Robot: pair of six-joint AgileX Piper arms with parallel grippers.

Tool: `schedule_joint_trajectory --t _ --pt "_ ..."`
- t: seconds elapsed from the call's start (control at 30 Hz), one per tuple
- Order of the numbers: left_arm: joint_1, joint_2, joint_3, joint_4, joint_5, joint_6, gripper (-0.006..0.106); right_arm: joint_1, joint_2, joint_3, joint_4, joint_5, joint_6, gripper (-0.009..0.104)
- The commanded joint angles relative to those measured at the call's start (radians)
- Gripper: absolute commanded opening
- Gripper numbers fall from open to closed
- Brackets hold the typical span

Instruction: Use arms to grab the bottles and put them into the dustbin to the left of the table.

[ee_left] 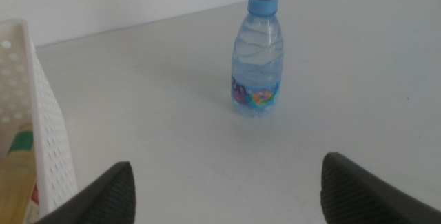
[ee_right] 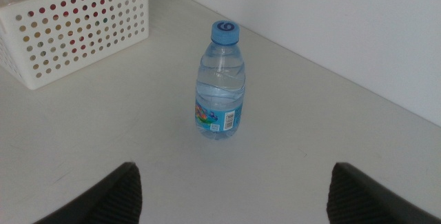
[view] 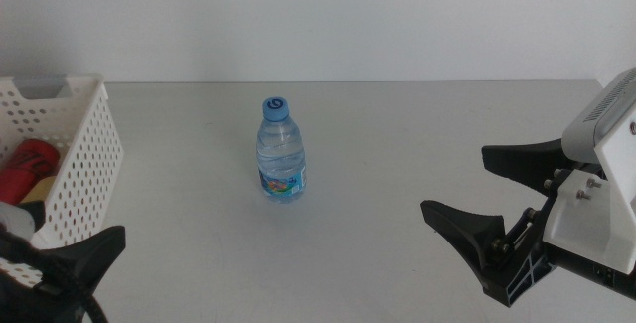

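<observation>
Red can and yellow drink bottle already seen inside dustbin, beside left tool. Water bottle left upright on counter, ahead of both tools, well apart. Right tool spread wide, nothing held; left likewise

Right gripper jaws spread wide, left gripper likewise, both high

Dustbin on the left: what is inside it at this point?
Inside the white perforated dustbin, a red can and part of a yellow-drink bottle show. The basket walls cover the rest, so whether anything else is inside cannot be seen.
</observation>
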Motion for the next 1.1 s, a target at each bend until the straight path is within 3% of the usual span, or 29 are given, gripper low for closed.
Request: schedule_joint_trajectory --t 0.0,0.33,0.6,0.9,1.07 --pt "-0.006 0.007 -0.027 -0.013 -0.110 -0.015 0.089 0.001 -0.011 -0.023 -0.005 -0.070 -0.004 0.084" --pt "-0.006 0.022 -0.027 -0.018 -0.213 -0.055 0.090 0.001 -0.011 -0.023 -0.005 -0.070 -0.004 0.084" --pt "-0.006 0.213 -0.027 -0.015 -0.460 -0.033 0.091 0.001 -0.011 -0.023 -0.005 -0.070 -0.004 0.084" --pt "-0.066 0.493 -0.029 0.142 -0.885 -0.082 0.091 0.001 -0.011 -0.023 -0.009 -0.070 -0.004 0.084" --pt "-0.066 0.653 -0.066 0.213 -0.978 -0.175 0.091 0.001 -0.011 -0.023 -0.009 -0.070 -0.004 0.084"
